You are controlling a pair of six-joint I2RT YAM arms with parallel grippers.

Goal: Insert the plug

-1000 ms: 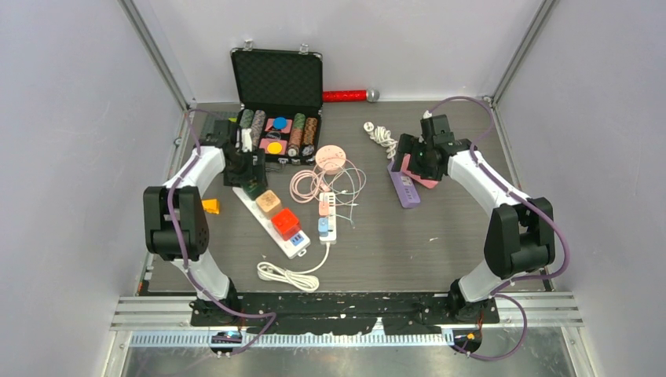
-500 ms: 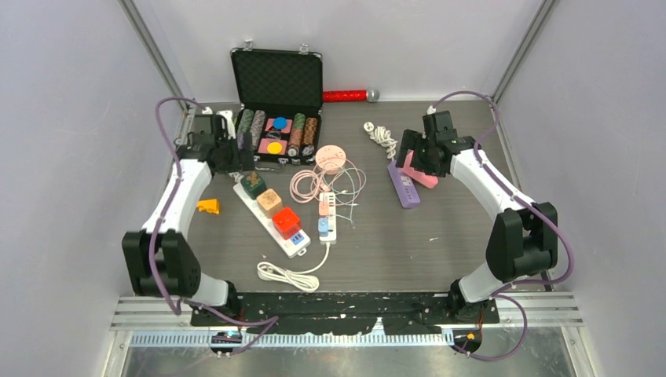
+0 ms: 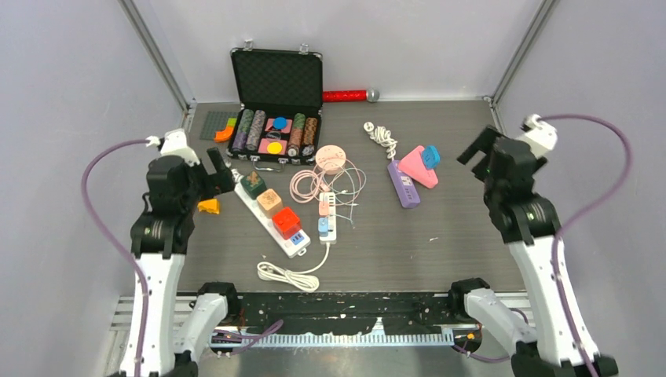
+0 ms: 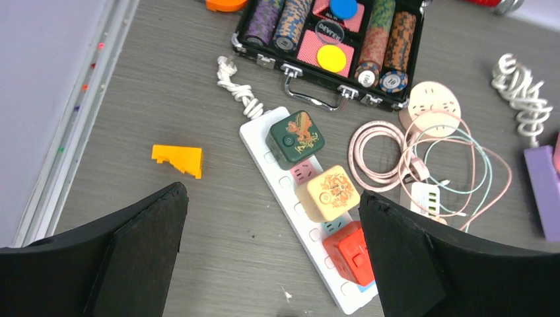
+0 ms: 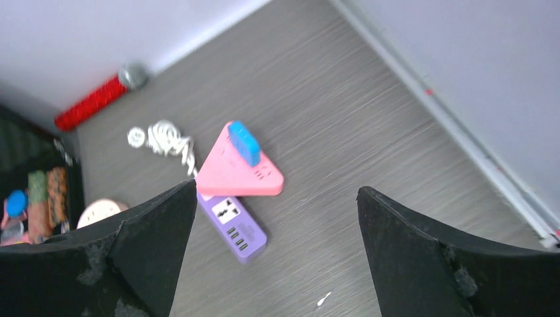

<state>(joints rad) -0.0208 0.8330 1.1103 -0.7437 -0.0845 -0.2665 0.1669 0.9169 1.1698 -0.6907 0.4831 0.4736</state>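
A white power strip (image 3: 256, 210) lies left of centre with a green cube plug (image 3: 253, 184), a beige one (image 3: 268, 203) and a red one (image 3: 286, 223) on it. In the left wrist view the green cube (image 4: 296, 137) sits at the strip's (image 4: 272, 165) far end. A pink triangular strip (image 3: 412, 170) carries a blue plug (image 3: 429, 157), which also shows in the right wrist view (image 5: 244, 142). My left gripper (image 3: 217, 170) is open and empty, raised left of the white strip. My right gripper (image 3: 480, 154) is open and empty, raised to the right of the pink strip (image 5: 231, 173).
An open black chip case (image 3: 276, 78) stands at the back. A purple strip (image 3: 404, 187) lies beside the pink one. Pink and white cables with a small USB strip (image 3: 327, 212) lie in the middle. An orange wedge (image 3: 209, 206) lies at the left, and a coiled white cord (image 3: 381, 136) and a red stick (image 3: 344, 96) at the back.
Both arms have pulled back and risen from the table. The left has left the green cube on the white strip. The right has left the pink strip with the blue plug on it.
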